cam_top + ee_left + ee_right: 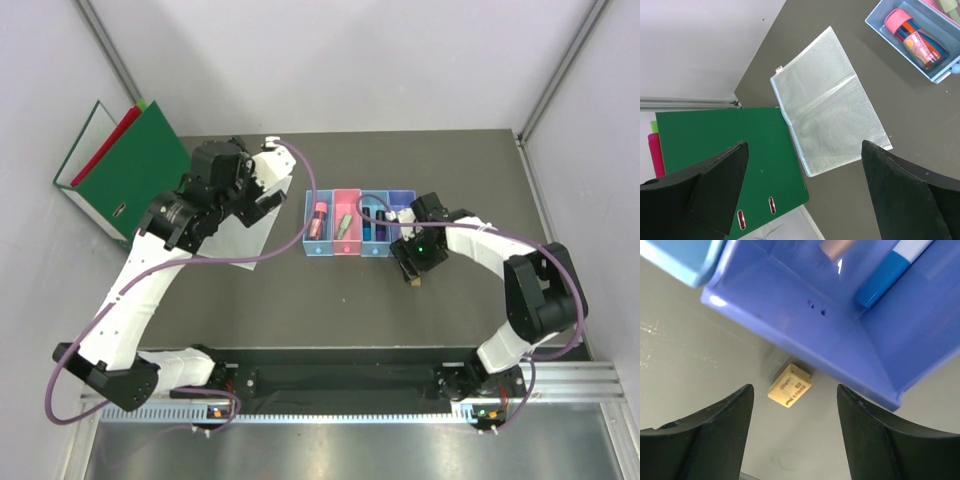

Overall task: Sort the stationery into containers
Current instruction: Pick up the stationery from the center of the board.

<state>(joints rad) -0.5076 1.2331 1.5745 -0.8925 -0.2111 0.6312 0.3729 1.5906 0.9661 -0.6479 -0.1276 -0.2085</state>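
- Top view: the containers (345, 250), four small bins joined in a row, are seen at the middle of the dark tabletop (300, 310).
- A pink-capped glue stick (320, 216) is seen in the light blue bin at the left end, and a green highlighter (344, 224) in the pink bin next to it.
- The tan block (413, 281) is seen on the tabletop, just in front of the purple end bin and right below the head of the right arm (470, 245).
- The left arm (150, 270) is stretched over a clear sleeve (255, 240), which lies flat to the left of the bins; a green binder (140, 165) is seen at the far left corner.
- Left wrist view: the left jaws are spread fully apart and nothing is gripped. Between the two black fingers (715, 190), the clear sleeve and the green binder are seen well below them.
- The glue stick is seen lying in the light blue bin (875, 22) at the upper right.
- Right wrist view: the right jaws are released, with a black finger on each side of the tan block, and neither is touching it.
- The tan block is seen resting on the tabletop, just beside the outer wall of the purple bin (790, 305) and outside it.
- A blue marker (885, 282) is seen inside that bin.
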